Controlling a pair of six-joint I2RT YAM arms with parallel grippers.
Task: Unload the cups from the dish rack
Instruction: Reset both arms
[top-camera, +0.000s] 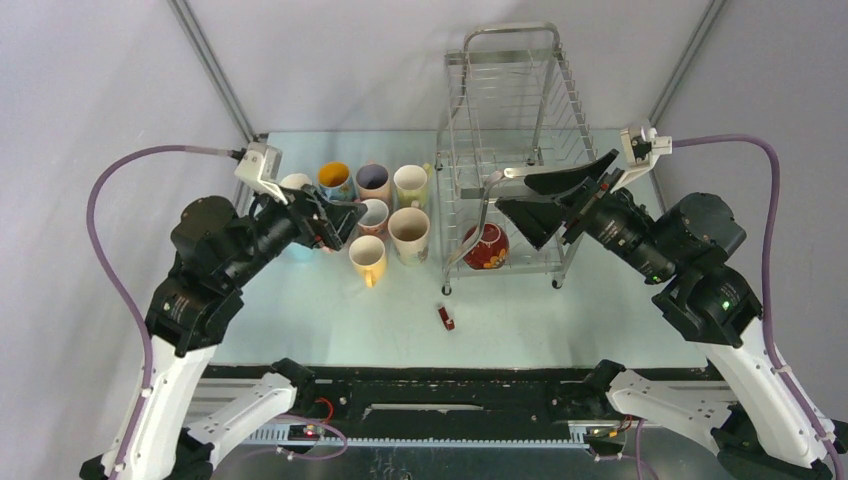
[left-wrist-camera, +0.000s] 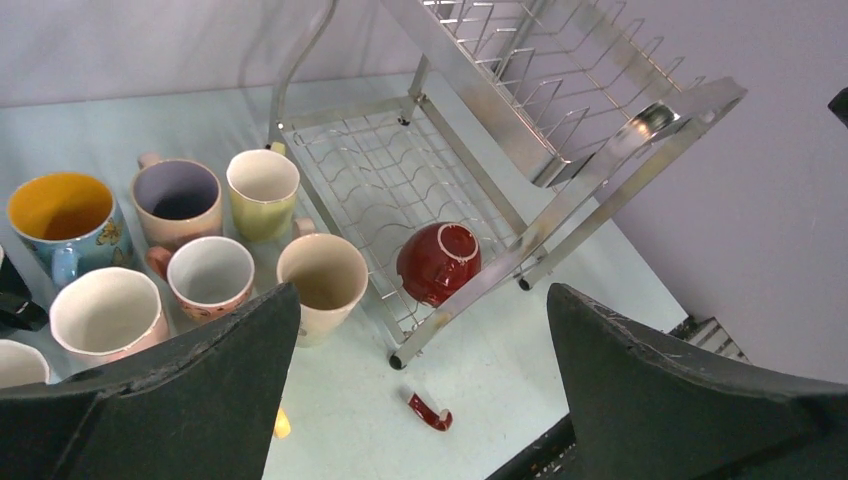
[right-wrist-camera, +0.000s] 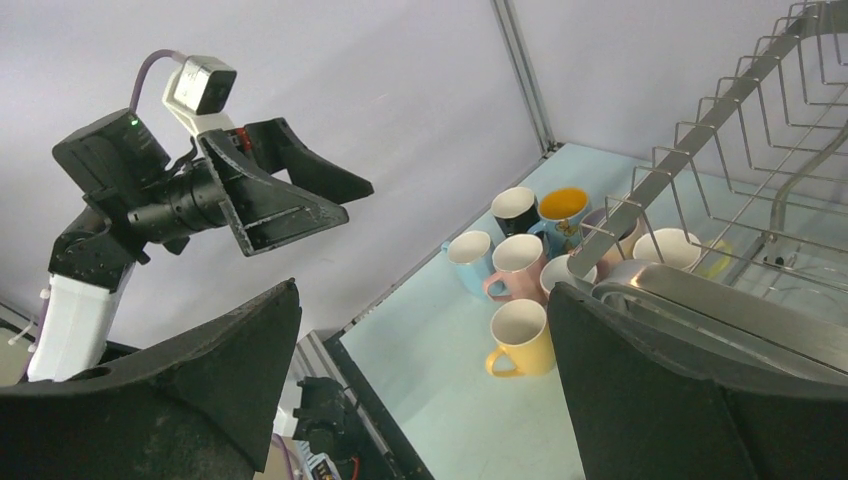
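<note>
The chrome wire dish rack (top-camera: 512, 120) stands at the back middle. One patterned dark red cup (top-camera: 487, 246) sits upside down on the lower tier, also seen in the left wrist view (left-wrist-camera: 438, 262). Several cups stand upright on the table left of the rack, among them a yellow one (top-camera: 368, 258), a cream one (top-camera: 409, 233) and a light blue one (right-wrist-camera: 470, 256). My left gripper (top-camera: 350, 225) is open and empty, raised over these cups. My right gripper (top-camera: 512, 192) is open and empty, raised at the rack's front end frame (right-wrist-camera: 700, 300), above the red cup.
A small dark red fragment (top-camera: 446, 319) lies on the table in front of the rack, also in the left wrist view (left-wrist-camera: 430, 413). Grey walls and slanted poles (top-camera: 215, 70) close in the back. A black rail (top-camera: 450, 385) runs along the near edge.
</note>
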